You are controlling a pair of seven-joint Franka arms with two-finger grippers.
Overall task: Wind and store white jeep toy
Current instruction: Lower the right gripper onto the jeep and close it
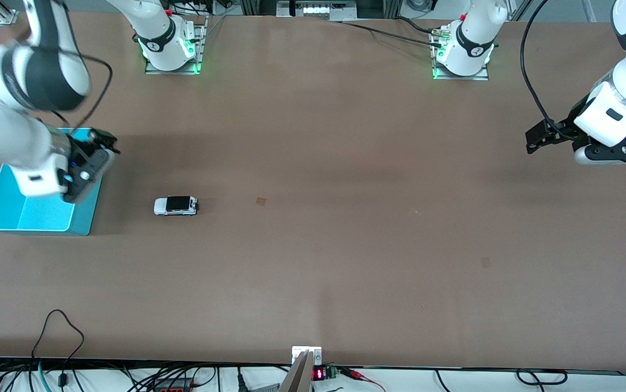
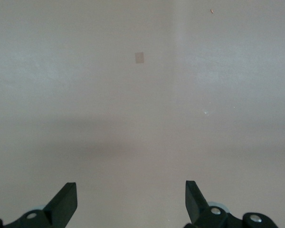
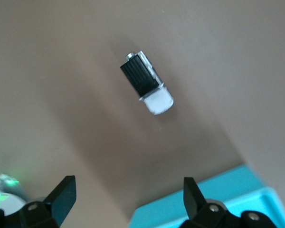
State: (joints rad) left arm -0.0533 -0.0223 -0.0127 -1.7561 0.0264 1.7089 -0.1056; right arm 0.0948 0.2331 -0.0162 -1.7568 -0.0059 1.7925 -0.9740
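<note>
White jeep toy point(image 1: 176, 206) sits on the table point(image 1: 345, 245), at three o'clock from the cyan bin point(image 1: 29, 218); right gripper point(image 1: 103, 144) hangs wide over the bin's rim; left gripper point(image 1: 536, 140) waits wide, empty.

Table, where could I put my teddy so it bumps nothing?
The brown table lies bare from the white jeep toy toward the left arm's end, under the open left pincer. It is crowded at the right arm's end: cyan bin, open right pincer over it.
</note>
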